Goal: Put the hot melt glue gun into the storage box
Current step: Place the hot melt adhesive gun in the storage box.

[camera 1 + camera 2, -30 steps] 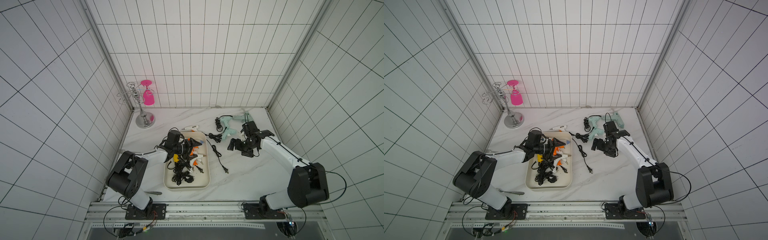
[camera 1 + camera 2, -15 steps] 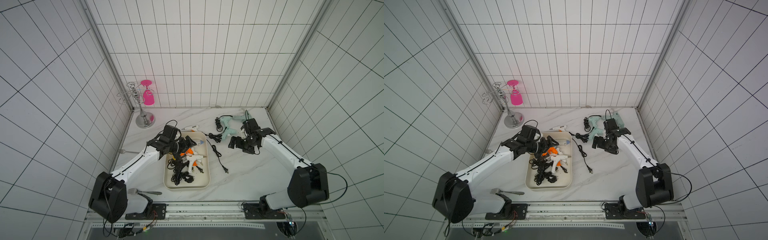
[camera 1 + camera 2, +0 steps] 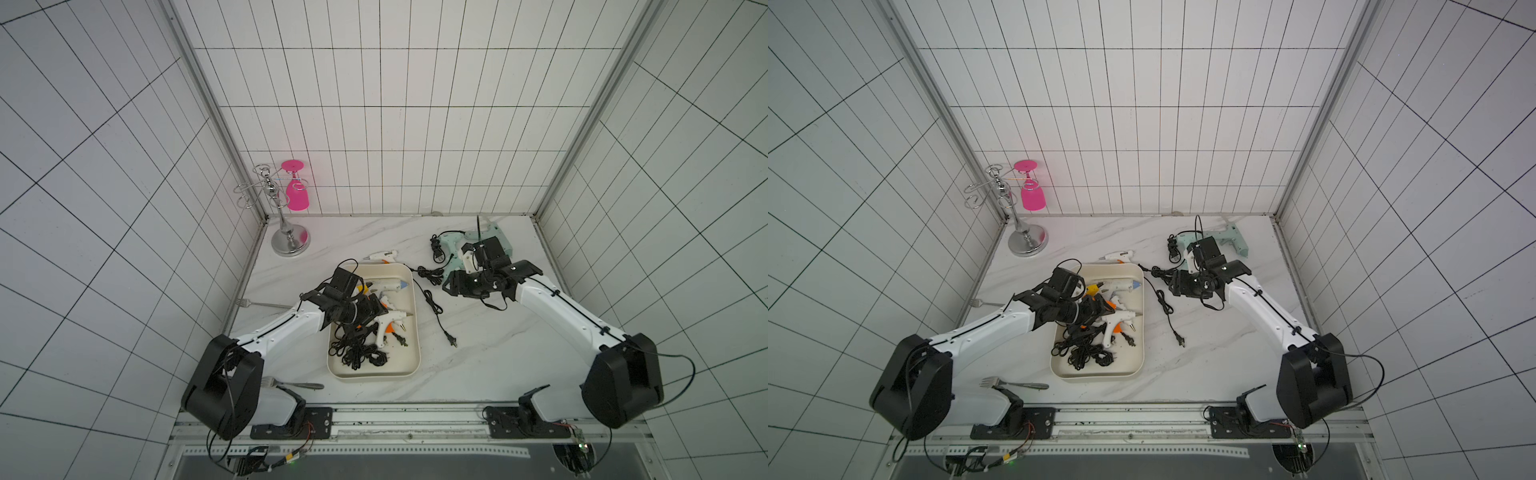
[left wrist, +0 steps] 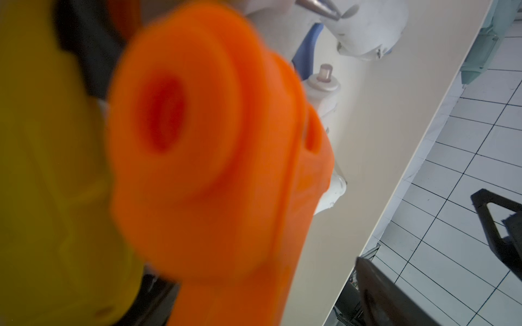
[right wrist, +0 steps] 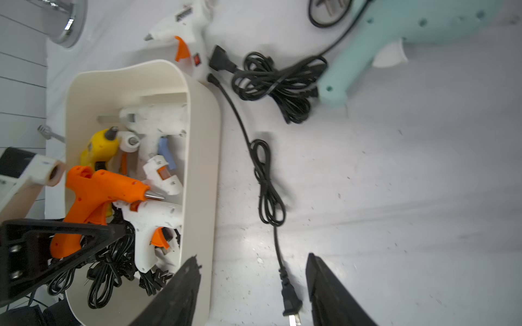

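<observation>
Right pincer [image 5: 252,256] gapes empty, label on white glue gun [image 5: 180,31] unreadable

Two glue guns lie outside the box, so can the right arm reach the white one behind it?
Probably yes. The white glue gun lies uncovered at the far end of the storage box; the right pincer hovers nearby, open and empty, with only a loose cord between.

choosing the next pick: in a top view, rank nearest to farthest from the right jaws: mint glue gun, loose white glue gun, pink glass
1. mint glue gun, beside them
2. white glue gun, behind the storage box
3. pink glass, far left corner
</observation>
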Controlling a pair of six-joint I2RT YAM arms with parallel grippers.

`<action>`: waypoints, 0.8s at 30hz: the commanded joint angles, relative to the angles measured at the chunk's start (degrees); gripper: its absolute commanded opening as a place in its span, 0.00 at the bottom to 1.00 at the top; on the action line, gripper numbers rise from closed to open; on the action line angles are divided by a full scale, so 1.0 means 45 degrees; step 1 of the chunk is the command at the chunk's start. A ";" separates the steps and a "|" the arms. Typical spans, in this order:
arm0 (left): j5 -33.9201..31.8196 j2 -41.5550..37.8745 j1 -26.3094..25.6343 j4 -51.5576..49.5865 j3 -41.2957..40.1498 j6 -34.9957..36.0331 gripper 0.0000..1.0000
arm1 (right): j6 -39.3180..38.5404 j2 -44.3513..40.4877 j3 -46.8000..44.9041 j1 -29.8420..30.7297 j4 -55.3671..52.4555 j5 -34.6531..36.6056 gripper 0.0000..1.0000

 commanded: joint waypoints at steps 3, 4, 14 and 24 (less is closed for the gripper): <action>0.0321 0.1292 -0.0777 -0.0193 0.2133 0.0140 0.89 | -0.0028 -0.0580 -0.1125 0.0873 0.2457 -0.0193 0.61; -0.0099 0.1474 -0.0993 -0.0983 0.2641 0.0389 0.89 | -0.0128 -0.0749 -0.1215 0.1044 0.2738 -0.0329 0.60; -0.3863 0.1406 -0.1780 -0.3324 0.3581 0.1081 0.91 | 0.0024 -0.1448 -0.4807 0.4608 1.0201 0.2390 0.44; -1.0629 0.3013 -0.4465 -0.6861 0.5106 0.2629 0.93 | 0.0059 -0.3093 -0.6296 0.5061 1.0459 0.6019 0.50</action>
